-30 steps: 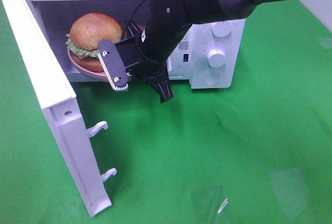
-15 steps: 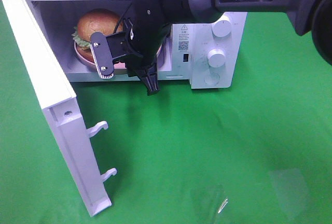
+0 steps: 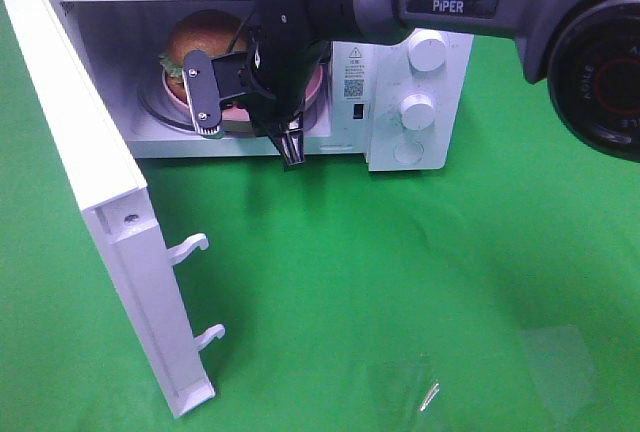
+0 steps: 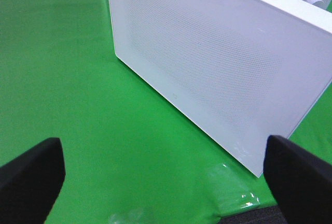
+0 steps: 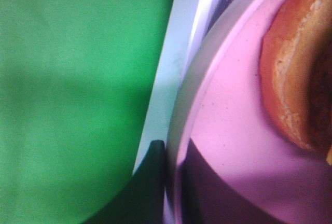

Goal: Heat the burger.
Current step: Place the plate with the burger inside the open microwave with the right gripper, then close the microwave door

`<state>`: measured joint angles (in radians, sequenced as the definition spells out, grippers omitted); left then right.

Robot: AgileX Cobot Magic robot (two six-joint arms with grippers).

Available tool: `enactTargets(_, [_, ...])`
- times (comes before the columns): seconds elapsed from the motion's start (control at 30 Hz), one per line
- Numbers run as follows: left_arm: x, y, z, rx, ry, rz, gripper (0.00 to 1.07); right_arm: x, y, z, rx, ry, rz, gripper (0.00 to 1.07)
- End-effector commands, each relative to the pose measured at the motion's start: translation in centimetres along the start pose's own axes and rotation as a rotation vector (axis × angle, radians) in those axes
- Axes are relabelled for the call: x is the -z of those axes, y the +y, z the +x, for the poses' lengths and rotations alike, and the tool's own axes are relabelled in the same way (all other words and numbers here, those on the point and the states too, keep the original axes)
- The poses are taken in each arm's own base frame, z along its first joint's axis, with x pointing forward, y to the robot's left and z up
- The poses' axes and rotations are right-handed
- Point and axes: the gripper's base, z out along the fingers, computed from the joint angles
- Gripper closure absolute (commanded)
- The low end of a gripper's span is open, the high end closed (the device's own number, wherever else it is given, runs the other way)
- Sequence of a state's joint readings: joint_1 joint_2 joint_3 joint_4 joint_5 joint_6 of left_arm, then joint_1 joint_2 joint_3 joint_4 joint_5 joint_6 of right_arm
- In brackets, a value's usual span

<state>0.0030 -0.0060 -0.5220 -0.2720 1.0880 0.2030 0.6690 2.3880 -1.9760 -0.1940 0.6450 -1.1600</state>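
Since the earlier frames the right hand (image 3: 288, 137) has carried the pink plate (image 3: 314, 87) and the burger (image 3: 205, 34) from the front sill deeper into the microwave (image 3: 400, 12). The burger now sits on the plate inside the cavity, toward the back and the door side, beyond the hand and partly hidden by the wrist. The right hand is clenched on the plate's near rim. In the right wrist view a dark finger (image 5: 150, 182) lies against that rim, with the bun (image 5: 295, 68) close behind. The plate lies over the glass turntable (image 3: 150, 112); contact between them cannot be told. The left hand (image 4: 165, 175) is spread wide and grasps nothing, facing the outer face of the door (image 4: 207, 63). The door (image 3: 100, 202) stands swung wide, with two latch hooks (image 3: 190, 247) projecting from its free edge. The arm fills the opening beside the control panel (image 3: 418, 109). Green tabletop (image 3: 400, 282) extends in front of the sill.
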Motion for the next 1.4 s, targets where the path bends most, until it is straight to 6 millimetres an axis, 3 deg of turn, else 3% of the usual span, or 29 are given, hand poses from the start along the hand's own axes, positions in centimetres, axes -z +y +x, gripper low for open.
enactTargets(0.03, [0.1,0.0,0.1,-0.006,-0.024,0.001,0.09,0.7,-1.1,0.1,-0.009,-0.008,0.058,1.07])
enactTargets(0.4, [0.1,0.0,0.1,-0.006,-0.024,0.001,0.09,0.6,-1.1,0.2,-0.012,-0.002,0.068,1.01])
enactTargets(0.53, [0.1,0.0,0.1,-0.006,-0.024,0.001,0.09,0.7,-1.0,-0.6,0.003,-0.012,0.076,0.90])
enactTargets(0.7, [0.1,0.0,0.1,-0.006,-0.024,0.001,0.09,0.8,-0.9,-1.1,0.012,-0.020,0.079,0.84])
enactTargets(0.9, [0.1,0.0,0.1,-0.006,-0.024,0.001,0.09,0.9,-0.8,-1.7,-0.022,-0.026,0.075,0.67])
enactTargets(1.3, [0.1,0.0,0.1,-0.006,-0.024,0.001,0.09,2.0,-0.3,-1.3,-0.101,0.022,-0.017,0.63])
enactTargets(1.4, [0.1,0.0,0.1,-0.006,-0.024,0.001,0.09,3.1,0.0,-1.1,-0.117,0.021,-0.027,0.57])
